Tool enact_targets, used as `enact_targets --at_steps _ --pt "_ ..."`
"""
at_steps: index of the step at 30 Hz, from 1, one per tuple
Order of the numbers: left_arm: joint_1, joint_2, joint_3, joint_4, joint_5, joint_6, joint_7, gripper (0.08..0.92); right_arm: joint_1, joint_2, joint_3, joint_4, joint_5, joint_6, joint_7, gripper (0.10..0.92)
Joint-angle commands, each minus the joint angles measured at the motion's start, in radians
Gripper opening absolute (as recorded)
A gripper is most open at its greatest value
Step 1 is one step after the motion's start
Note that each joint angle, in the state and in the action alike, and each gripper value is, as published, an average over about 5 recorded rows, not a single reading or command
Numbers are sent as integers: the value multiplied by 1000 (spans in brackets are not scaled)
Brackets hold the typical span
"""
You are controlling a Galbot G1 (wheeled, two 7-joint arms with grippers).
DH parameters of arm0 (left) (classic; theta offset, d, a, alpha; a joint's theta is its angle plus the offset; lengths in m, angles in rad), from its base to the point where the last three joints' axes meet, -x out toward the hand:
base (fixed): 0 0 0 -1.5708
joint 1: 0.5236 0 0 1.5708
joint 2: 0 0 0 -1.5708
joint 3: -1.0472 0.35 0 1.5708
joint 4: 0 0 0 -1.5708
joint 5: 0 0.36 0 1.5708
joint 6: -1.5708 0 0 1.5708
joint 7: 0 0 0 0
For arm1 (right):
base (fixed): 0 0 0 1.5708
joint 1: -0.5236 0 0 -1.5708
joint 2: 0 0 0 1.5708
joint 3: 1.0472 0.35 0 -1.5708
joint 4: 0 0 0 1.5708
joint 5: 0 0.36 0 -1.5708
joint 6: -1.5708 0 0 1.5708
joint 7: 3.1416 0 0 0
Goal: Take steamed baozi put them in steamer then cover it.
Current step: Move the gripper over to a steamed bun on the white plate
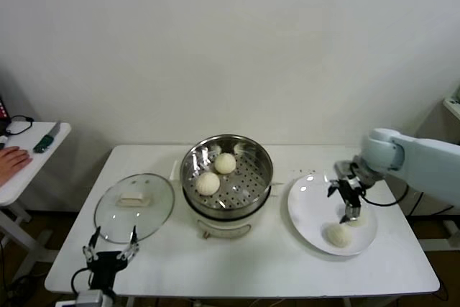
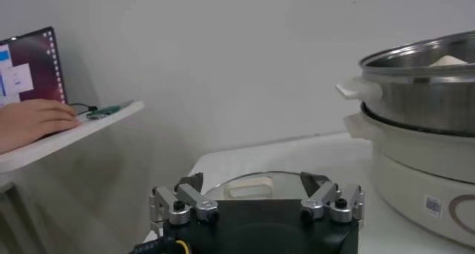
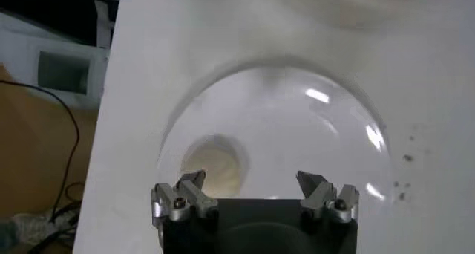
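Note:
The steel steamer (image 1: 248, 157) stands mid-table on its cream base and holds two baozi (image 1: 225, 163) (image 1: 208, 183). It also shows in the left wrist view (image 2: 423, 92). The glass cover (image 1: 134, 206) lies flat on the table to its left. A white plate (image 1: 310, 206) at the right carries one baozi (image 1: 338, 234); another seems partly hidden by the fingers. My right gripper (image 1: 345, 205) hovers open over the plate, with a baozi (image 3: 215, 163) close by one finger in the right wrist view (image 3: 252, 183). My left gripper (image 1: 110, 248) is open and empty, raised in front of the cover (image 2: 256, 183).
A side table (image 1: 36, 159) stands at the far left with a person's hand (image 1: 11, 163) on it and a laptop (image 2: 30, 66). The table's front edge (image 1: 244, 285) runs just behind my left gripper. A wall closes the back.

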Motion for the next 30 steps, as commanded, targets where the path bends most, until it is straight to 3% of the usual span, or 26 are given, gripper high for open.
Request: enact_targets --at_steps 1,23,30 --pt "4 -5 -3 0 6 1 0 823 -175 -62 83 -12 -94 4 -5 823" --pt "0 -5 -4 21 16 2 -7 823 -250 53 148 -118 -111 19 -4 823" --pt "-5 -3 -5 24 16 3 -8 823 -247 66 139 -127 -110 23 -14 774"
